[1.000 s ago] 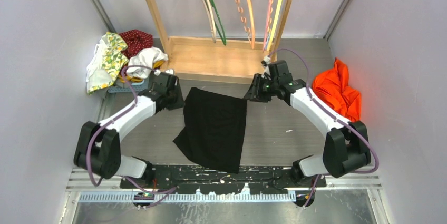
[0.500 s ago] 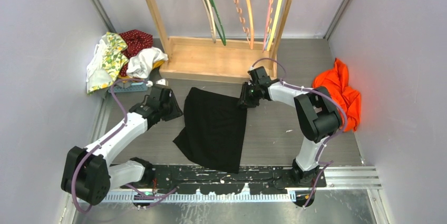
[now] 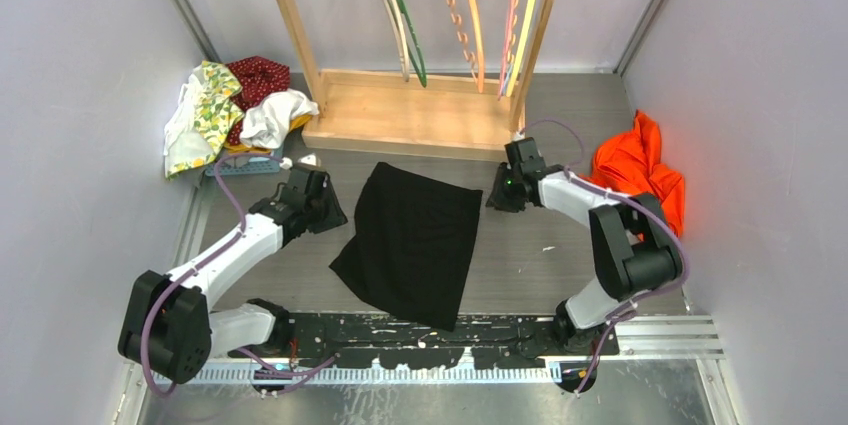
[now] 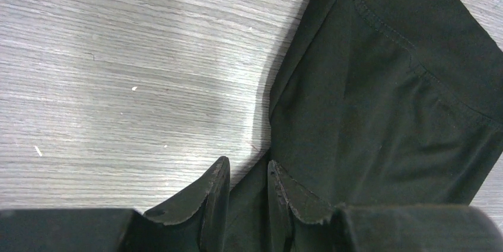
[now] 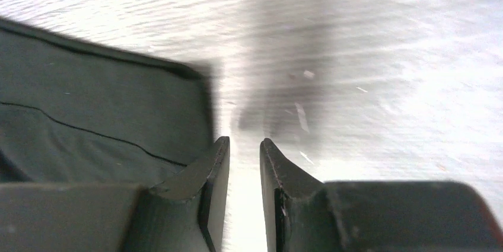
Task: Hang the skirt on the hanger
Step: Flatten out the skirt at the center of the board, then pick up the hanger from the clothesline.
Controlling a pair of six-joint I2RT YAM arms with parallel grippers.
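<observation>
The black skirt (image 3: 410,240) lies flat in the middle of the grey worktop (image 3: 540,265). Its narrower end points toward the far edge, just short of the wooden rack (image 3: 410,110), and its wider end reaches toward the near edge. Coloured hangers (image 3: 405,15) hang from the rack, well apart from the skirt. The left pincer (image 4: 246,172) sits low at the skirt's left edge. Its jaws stand a narrow gap apart, dark cloth shows beneath that gap, and nothing is pinched. The right pincer (image 5: 244,151) sits just off the skirt's far right corner, its jaws also slightly spread over bare worktop, with the cloth beside its left finger. An orange garment (image 3: 640,170) lies by the right edge, and a heap of clothes (image 3: 225,105) fills the far left corner.
</observation>
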